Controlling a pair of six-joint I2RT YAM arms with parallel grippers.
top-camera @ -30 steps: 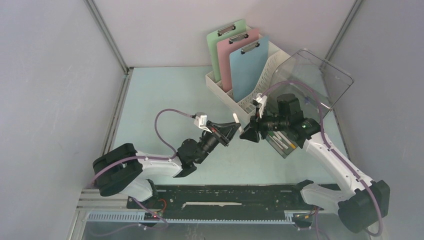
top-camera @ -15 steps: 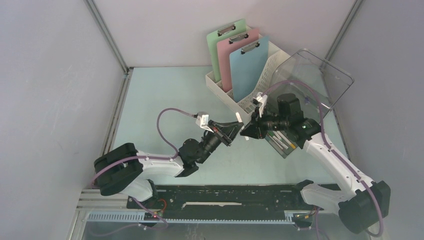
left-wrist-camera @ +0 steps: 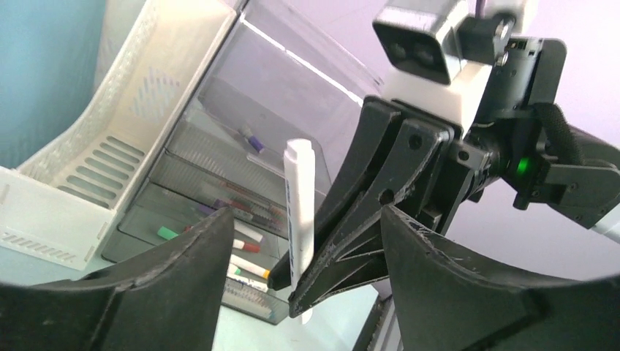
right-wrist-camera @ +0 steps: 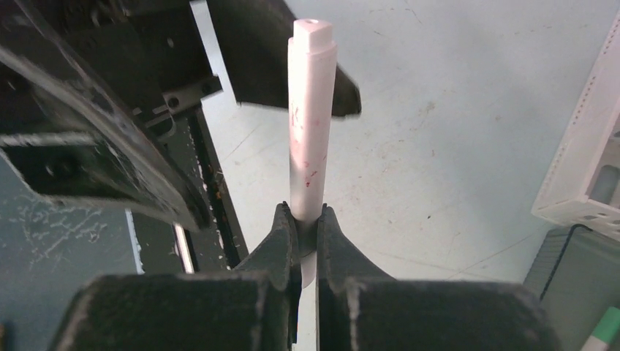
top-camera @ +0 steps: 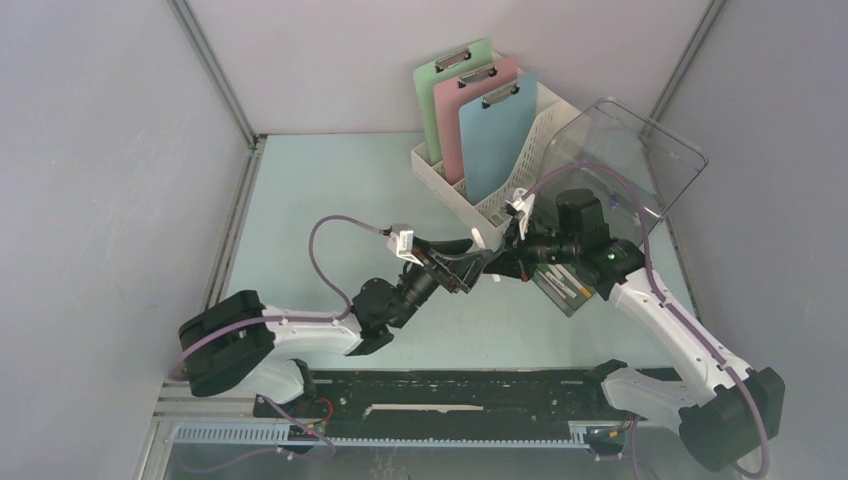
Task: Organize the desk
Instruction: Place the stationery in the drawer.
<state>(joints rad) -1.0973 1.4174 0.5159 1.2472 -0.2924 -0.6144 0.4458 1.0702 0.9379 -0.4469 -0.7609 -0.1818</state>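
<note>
Above the middle of the pale mint-blue desk my two grippers meet tip to tip. A white marker stands upright between them. My right gripper is shut on the marker near its lower end. My left gripper is open, its fingers wide apart on both sides of the marker and of the right gripper's tips, touching neither. In the top view the left gripper points right and the right gripper points left.
A white file tray at the back holds green, pink and blue clipboards upright. Right of it a clear drawer box holds several markers, under a raised clear lid. A black rail runs along the near edge.
The left gripper, shut on the white marker before, has opened. The right gripper has closed on the marker. Both arms stayed almost in place.
</note>
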